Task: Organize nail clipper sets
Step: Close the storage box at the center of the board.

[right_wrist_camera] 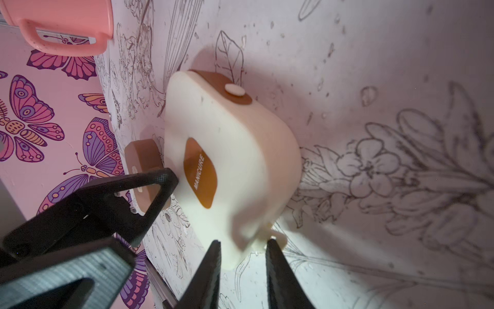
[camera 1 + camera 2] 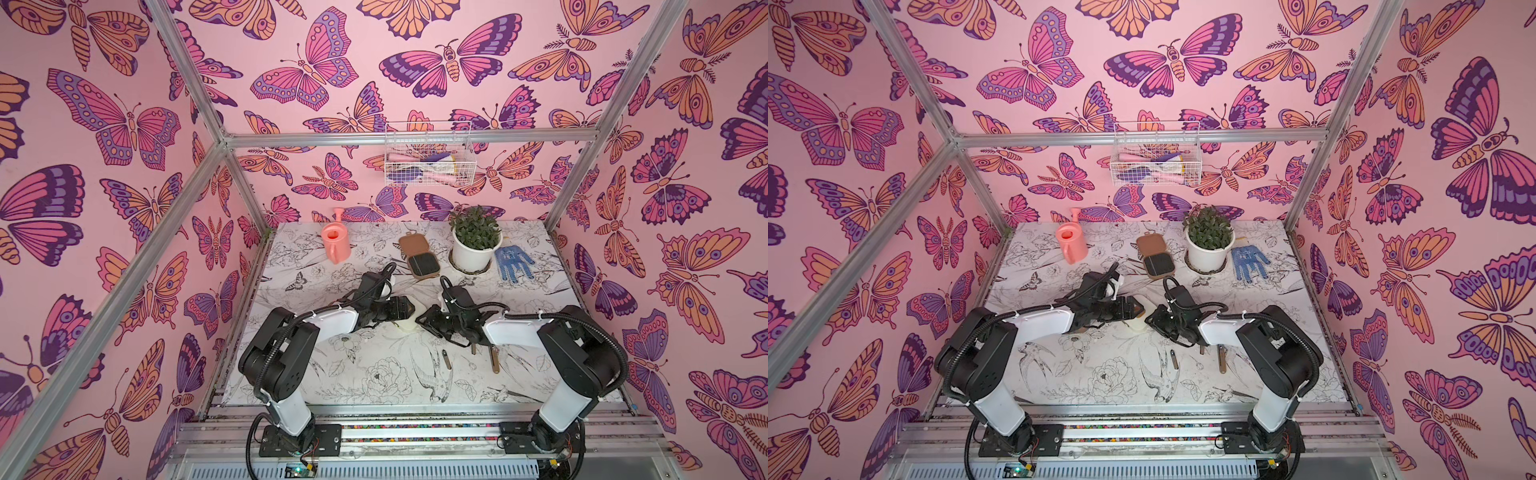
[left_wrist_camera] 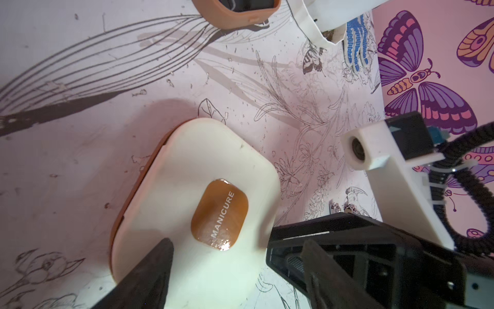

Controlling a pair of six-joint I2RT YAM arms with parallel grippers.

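Working mid-table on closed cream case (image 3: 192,174): left gripper (image 3: 217,240) jaws wide, one fingertip on lid, holding nothing; right gripper (image 1: 243,248) jaws narrow at its tab (image 1: 276,236), grip unclear. Far tan case (image 2: 423,266) open, empty-looking; metal tools (image 2: 446,359) loose near right. Mostly undone.

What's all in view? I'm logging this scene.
cream case: one, cream with brown patch, between the grippers
tan-brown case: one, open, black-lined, at the back
second tan-brown case: one, beside the cream case
metal tools: at least two, slim, near right arm
watering can: one, pink, back
potted plant: one, green in white pot, back
glove: one, blue, beside the plant
wire basket: one, white, back wall
left gripper: black, open, over cream case
right gripper: black, shut on cream case
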